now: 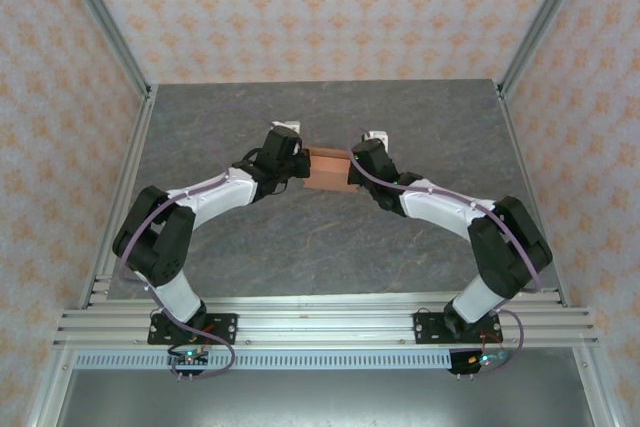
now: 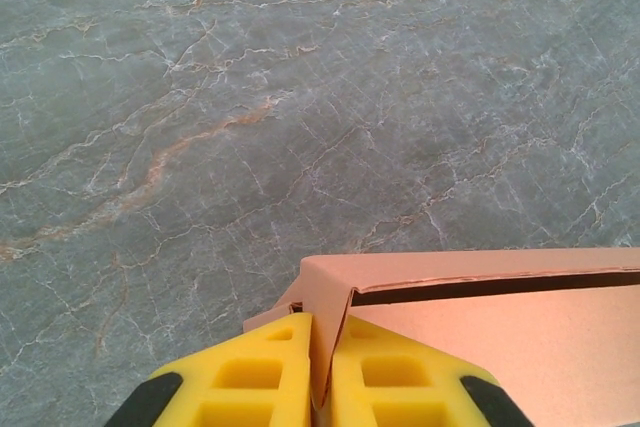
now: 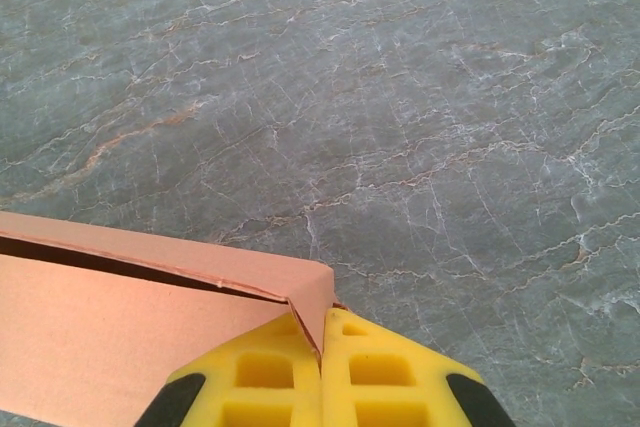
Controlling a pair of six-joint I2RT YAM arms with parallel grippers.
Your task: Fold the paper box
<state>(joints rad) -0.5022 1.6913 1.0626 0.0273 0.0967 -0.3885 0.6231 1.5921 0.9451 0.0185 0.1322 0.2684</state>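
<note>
Top external: the fingertips of both grippers are hidden under the black wrist housings, so the grip cannot be read here. A salmon-orange thin-card paper box [image 1: 328, 169] sits near the middle of the grey marbled tabletop [image 1: 250, 237], a little nearer the far edge. It is a small shallow rectangle with its long side running left to right, and both of its ends are covered by the wrists. The left gripper [image 1: 303, 165] meets its left end and the right gripper [image 1: 352, 173] its right end.

Left wrist: the paper box [image 2: 500, 337] is cut off by the right and bottom edges of the frame. A dark open slit runs under its folded top edge. The corner is not square, with one flap sticking out at the left. The left gripper [image 2: 322, 379] has its yellow fingers [image 2: 262, 375] clenched on a thin card flap at that end, the card sandwiched upright between them. Whether the box touches the tabletop [image 2: 250, 97] is not clear.

Right wrist: the paper box [image 3: 120, 337] is cut off at the left and bottom. It shows the same dark slit along the top fold, and the edge there is slightly frayed. The right gripper [image 3: 322, 375] has its yellow fingers [image 3: 262, 379] pressed together on the card edge at the box's right corner. The lower part of the fingers is out of frame. The tabletop [image 3: 450, 97] lies beyond.
</note>
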